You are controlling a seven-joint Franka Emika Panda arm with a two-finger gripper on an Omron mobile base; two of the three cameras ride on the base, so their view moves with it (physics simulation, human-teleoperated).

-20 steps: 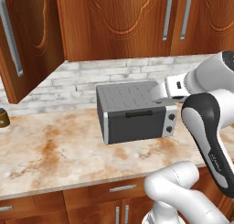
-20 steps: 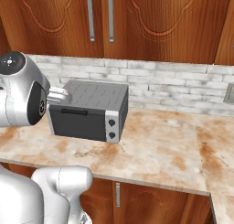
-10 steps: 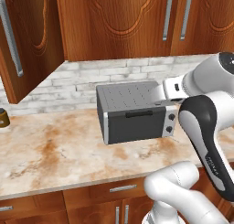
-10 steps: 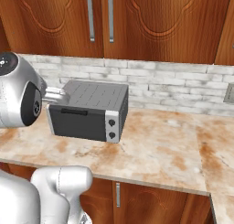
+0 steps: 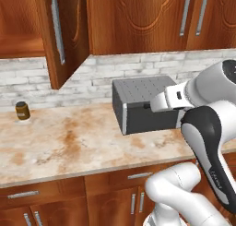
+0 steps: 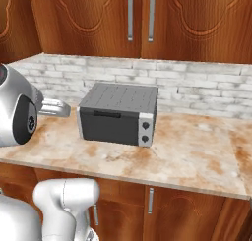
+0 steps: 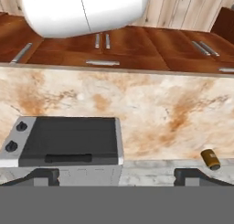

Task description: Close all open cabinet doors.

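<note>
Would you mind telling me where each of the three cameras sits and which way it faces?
Left base view: behind the arm's left, facing the counter, the toaster oven, an open cabinet door and a small jar; the arm rises at lower right.
Right base view: behind the arm's right, facing the same oven and closed wall doors; the arm at lower left.
Hand view: on the hand, facing down at oven and jar; the open gripper shows.
</note>
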